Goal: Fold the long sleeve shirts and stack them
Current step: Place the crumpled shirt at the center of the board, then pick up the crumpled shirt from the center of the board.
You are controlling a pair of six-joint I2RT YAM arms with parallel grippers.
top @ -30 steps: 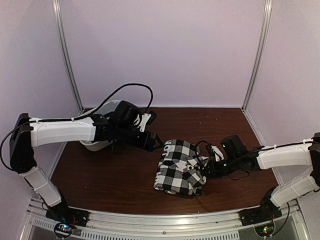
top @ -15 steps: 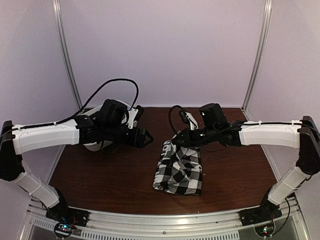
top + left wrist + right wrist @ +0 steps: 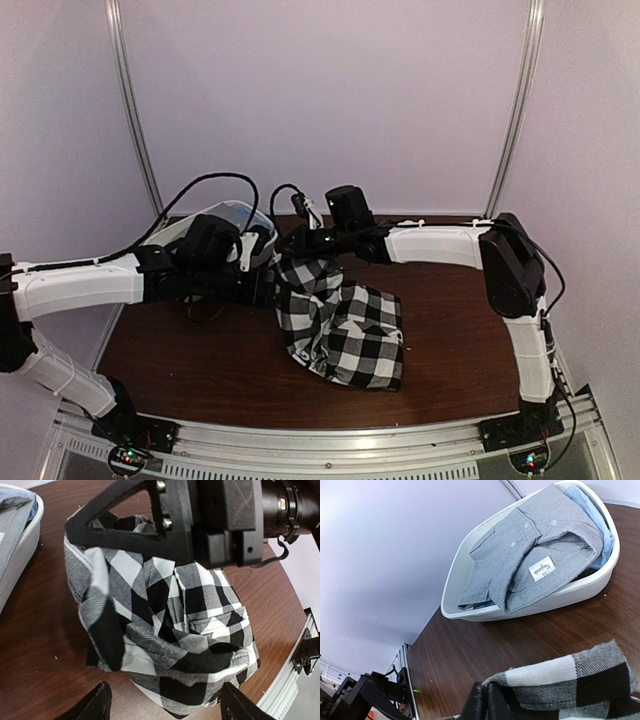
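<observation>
Right tool (image 3: pixel 300 243) clenched on one edge of the checked shirt (image 3: pixel 350 335), held up at frame centre with the rest bunched on the surface (image 3: pixel 180 370). Left tool (image 3: pixel 165 707) released, jaws wide, holding nothing. Risk: the single pinch slips, or the drag undoes the folds. Grey shirt (image 3: pixel 530 565) is folded in the tub (image 3: pixel 470 614).

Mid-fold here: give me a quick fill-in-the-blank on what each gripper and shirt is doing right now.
1. The right gripper is ___ on the black-and-white checked cloth shirt.
2. The left gripper, facing that shirt, stands ___.
3. The collared shirt with a white label, lying in the white oval plastic tub, is plain ___.
Missing: shut; open; grey.
</observation>
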